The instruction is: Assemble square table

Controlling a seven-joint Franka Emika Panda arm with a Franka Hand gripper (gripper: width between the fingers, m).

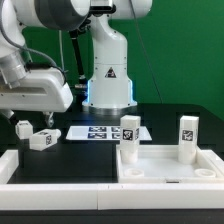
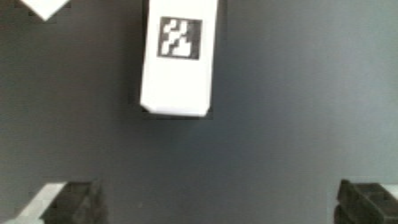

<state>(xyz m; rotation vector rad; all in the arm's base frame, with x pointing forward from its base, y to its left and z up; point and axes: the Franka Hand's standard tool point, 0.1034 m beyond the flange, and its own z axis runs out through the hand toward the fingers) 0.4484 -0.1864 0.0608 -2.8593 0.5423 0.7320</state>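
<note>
One short white plastic leg (image 2: 178, 60) is lying ahead of the gaping, empty claw (image 2: 214, 192). Closing off-centre is probably risking knocking it askew.

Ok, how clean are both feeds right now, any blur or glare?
Wrist view: soft all over, the leg has a smeared tag yet a plain outline against the black work surface; the end effector shows dim fingertips at the frame's edge. Exterior view: sharper, evenly lit, no harsh glare, though the white trays are bright with little surface detail.
</note>
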